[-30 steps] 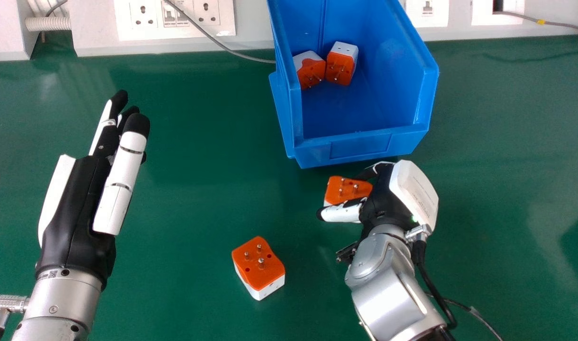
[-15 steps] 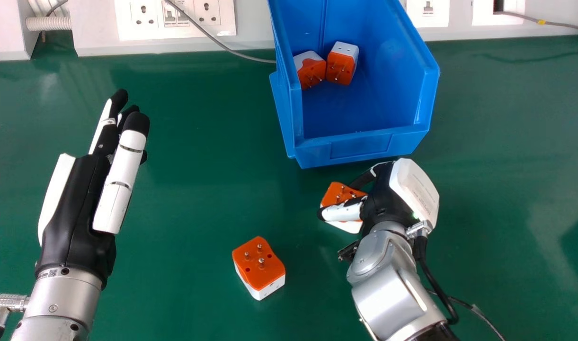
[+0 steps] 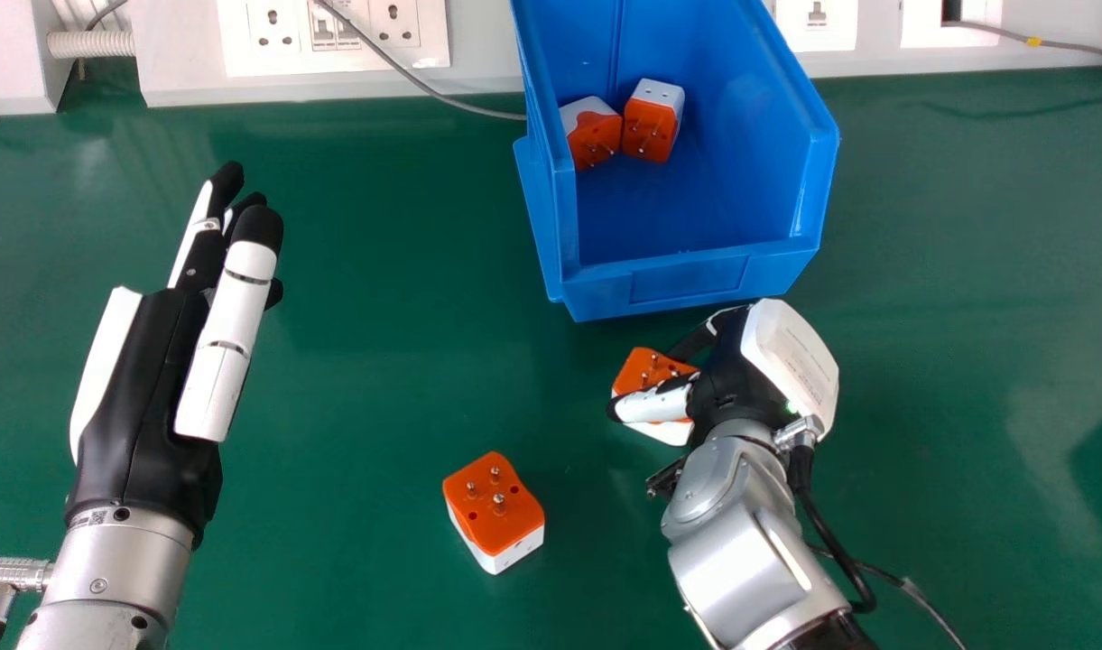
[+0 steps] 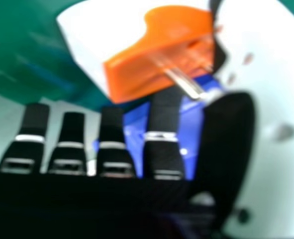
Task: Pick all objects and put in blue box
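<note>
At the left of the head view, the left hand is above the green table, its fingers straight and near together, with nothing in them. Next, 1 free adapter lies on the table, pins up, well apart from both hands. Further right is the blue box, with 2 boxed adapters inside, close beside each other. Just before the box front, the adapter to lift is at the right hand, its pins up and the thumb crossing over it. In the right hand view, the fingers are rather straight and slightly spread, and the thumb is near a pin; I cannot tell if the grip is firm.

The step, I judge, is to grasp this adapter. It is better to press on its solid sides, not on the pins, then lift above the box's front wall before going forward.
</note>
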You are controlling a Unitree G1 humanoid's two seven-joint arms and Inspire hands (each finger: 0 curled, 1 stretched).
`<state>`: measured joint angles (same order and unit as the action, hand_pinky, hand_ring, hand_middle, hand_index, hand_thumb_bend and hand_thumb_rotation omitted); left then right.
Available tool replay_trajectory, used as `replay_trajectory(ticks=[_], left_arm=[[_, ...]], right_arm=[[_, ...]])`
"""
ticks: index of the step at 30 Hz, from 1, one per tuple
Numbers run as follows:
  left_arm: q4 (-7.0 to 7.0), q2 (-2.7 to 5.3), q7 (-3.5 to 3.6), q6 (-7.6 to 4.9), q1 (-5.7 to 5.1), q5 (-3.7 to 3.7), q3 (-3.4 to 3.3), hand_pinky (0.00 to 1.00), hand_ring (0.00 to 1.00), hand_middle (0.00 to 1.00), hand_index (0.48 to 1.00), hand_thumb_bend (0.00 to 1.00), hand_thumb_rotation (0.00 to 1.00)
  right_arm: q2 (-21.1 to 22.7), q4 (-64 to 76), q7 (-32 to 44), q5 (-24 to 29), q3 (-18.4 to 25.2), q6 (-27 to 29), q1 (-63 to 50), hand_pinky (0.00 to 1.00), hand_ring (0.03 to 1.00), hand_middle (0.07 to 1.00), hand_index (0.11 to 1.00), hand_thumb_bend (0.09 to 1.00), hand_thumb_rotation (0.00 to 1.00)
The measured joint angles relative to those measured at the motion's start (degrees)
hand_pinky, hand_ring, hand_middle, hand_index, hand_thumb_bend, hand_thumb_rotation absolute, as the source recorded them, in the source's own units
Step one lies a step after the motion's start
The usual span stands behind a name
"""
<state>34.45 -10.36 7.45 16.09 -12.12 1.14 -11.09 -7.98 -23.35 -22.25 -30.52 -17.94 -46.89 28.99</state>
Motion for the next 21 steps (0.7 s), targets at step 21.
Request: replay_trajectory(ticks=[21], left_arm=[[0.98,0.06,-0.03,0.82,-0.1,0.01,-0.02,0.91,0.97,0.97,0.985,0.56,1.0]], right_arm=[[5.1,-2.4,1.4,-5.1,-4.5,4.1,-1.1,0.44,0.548,0.607,0.52,0.495,0.04]])
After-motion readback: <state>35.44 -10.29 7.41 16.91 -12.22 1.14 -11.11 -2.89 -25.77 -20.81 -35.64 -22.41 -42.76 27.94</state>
